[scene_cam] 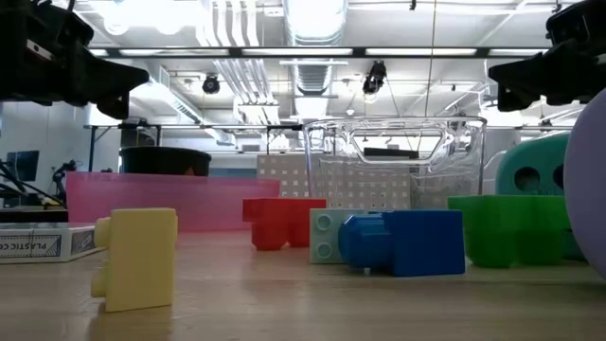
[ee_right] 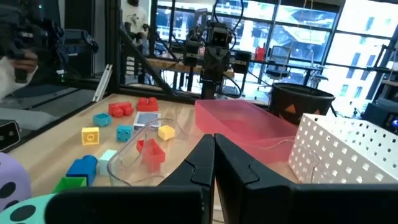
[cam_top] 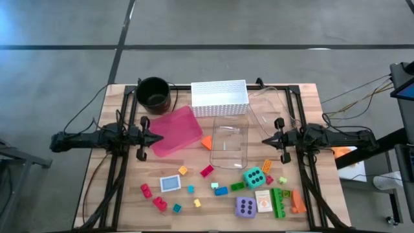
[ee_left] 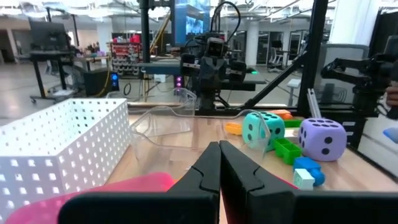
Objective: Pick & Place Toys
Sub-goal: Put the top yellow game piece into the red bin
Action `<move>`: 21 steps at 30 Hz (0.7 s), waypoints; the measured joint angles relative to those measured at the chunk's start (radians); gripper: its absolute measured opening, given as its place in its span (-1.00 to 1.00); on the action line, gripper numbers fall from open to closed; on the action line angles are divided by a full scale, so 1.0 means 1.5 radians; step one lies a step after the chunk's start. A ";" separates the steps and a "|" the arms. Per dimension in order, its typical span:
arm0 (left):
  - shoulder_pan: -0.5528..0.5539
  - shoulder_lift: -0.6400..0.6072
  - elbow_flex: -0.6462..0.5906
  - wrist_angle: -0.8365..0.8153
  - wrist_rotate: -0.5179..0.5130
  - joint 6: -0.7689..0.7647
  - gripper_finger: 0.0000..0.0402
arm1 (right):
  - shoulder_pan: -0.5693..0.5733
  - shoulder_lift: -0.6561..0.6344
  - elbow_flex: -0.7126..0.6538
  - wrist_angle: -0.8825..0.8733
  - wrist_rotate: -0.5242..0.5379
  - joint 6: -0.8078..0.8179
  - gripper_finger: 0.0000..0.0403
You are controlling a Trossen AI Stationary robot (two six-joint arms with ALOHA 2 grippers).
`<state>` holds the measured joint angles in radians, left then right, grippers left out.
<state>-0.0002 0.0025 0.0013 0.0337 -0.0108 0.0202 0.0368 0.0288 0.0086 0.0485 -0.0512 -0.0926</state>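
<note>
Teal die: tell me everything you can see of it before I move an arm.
The teal die is a large cube with rounded corners, plastic by its look, with dark round dots; the high view shows its top face dotted. It sits on the wooden table on the right arm's side, among small bricks, with the purple die close by on the side farther from the containers. A clear container lies just beyond it. Neither gripper touches it. Whether neighbouring bricks touch it, I cannot tell.

Small bright bricks [cam_top: 207,171] scattered loose on the table's near half, teal die [cam_top: 253,177], purple die [cam_top: 245,207], flat cards [cam_top: 170,184].
</note>
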 joint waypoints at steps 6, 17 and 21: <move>0.000 0.000 0.000 0.078 -0.001 0.045 -0.98 | 0.000 0.000 0.000 0.054 0.001 -0.017 -0.96; 0.000 0.001 0.000 0.131 -0.017 -0.026 -0.97 | 0.000 0.013 0.000 0.076 0.004 0.002 -0.96; 0.000 0.001 0.000 0.132 -0.039 -0.032 -0.84 | 0.000 0.030 0.000 0.081 0.007 0.002 -0.96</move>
<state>-0.0002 0.0040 0.0010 0.2318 -0.0693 -0.0273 0.0368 0.0733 0.0088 0.1700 -0.0413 -0.0891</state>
